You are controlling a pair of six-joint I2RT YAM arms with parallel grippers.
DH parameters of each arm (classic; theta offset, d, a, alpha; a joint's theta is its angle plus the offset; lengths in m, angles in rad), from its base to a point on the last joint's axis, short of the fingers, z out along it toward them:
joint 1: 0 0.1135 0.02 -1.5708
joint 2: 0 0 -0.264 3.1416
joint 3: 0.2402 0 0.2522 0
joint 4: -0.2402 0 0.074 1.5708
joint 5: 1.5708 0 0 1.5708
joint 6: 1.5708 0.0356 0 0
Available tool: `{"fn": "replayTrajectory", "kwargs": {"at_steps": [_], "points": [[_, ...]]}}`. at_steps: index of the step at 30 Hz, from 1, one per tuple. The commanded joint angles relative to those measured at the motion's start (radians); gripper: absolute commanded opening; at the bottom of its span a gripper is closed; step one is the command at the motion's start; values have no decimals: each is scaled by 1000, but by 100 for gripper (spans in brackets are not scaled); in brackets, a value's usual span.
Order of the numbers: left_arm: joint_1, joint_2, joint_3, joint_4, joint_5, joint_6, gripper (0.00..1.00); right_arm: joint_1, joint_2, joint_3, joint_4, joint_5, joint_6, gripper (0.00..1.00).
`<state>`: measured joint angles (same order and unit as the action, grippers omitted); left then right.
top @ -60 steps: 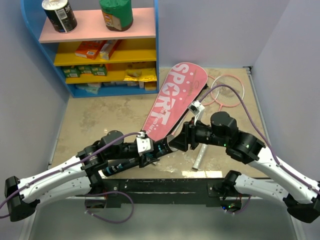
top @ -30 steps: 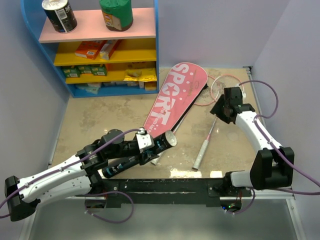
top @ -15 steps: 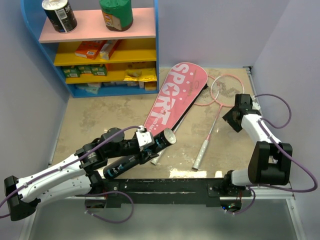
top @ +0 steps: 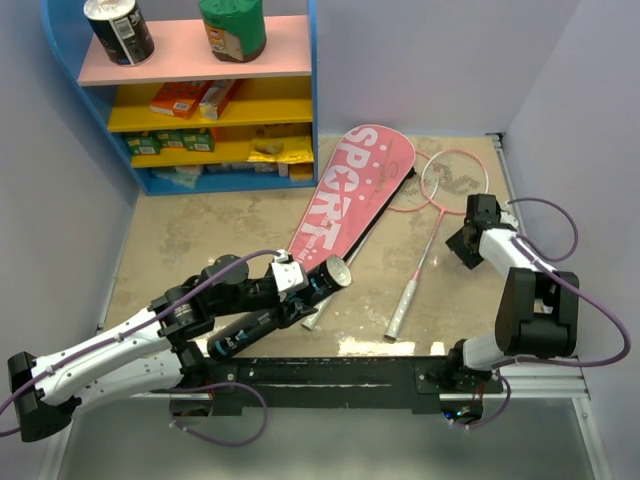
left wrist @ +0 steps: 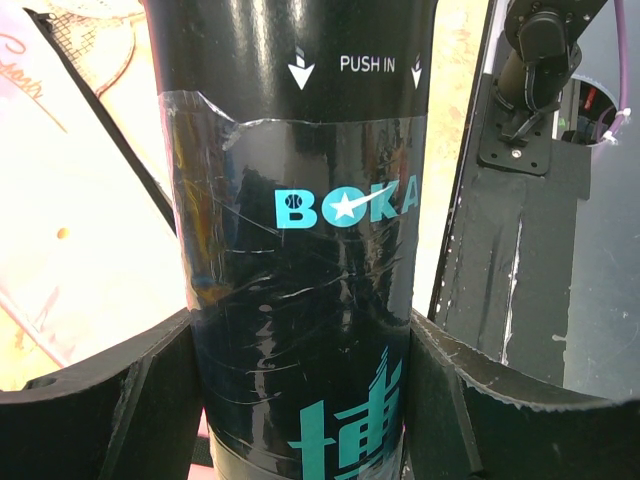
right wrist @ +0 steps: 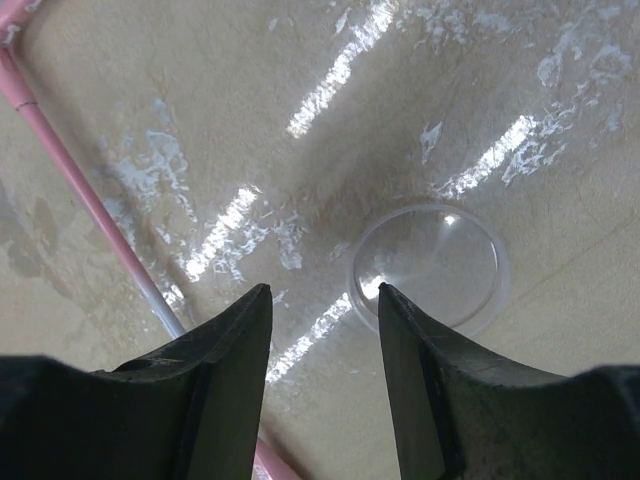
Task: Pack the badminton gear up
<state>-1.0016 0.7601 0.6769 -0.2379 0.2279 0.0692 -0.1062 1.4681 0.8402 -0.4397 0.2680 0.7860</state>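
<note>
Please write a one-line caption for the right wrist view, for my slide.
Open right claw poised over a clear round lid on the table, a pink racket shaft lying nearby.

Blue shelf [top: 313, 90] holds black can [top: 118, 30], green can [top: 233, 25], snack boxes [top: 180, 98]

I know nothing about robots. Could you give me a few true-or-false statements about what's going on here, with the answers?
1. The left claw is clamped around the black tube. True.
2. The right claw grips the pink racket. False: it is open and empty, near a clear round disc; the racket lies loose on the table.
3. The pink cover lies flat on the table. True.
4. The two cans stand on the table. False: they stand on the pink top shelf.
</note>
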Motion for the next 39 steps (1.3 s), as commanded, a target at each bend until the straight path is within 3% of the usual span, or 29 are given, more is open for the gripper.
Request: {"fn": "replayTrajectory", "kwargs": {"at_steps": [1,13,28,39], "points": [[3,-19,47,28,2,-16,0,-6,18,-21,47,28,27,49],[4,-12,47,25,-5,-16,0,-10,93,-36,93,16,12,40],[4,-21,49,25,-1,-14,0,-12,138,-56,114,-6,-8,13],[4,-22,47,25,-1,-12,0,-12,120,-47,107,-29,-17,0]]}}
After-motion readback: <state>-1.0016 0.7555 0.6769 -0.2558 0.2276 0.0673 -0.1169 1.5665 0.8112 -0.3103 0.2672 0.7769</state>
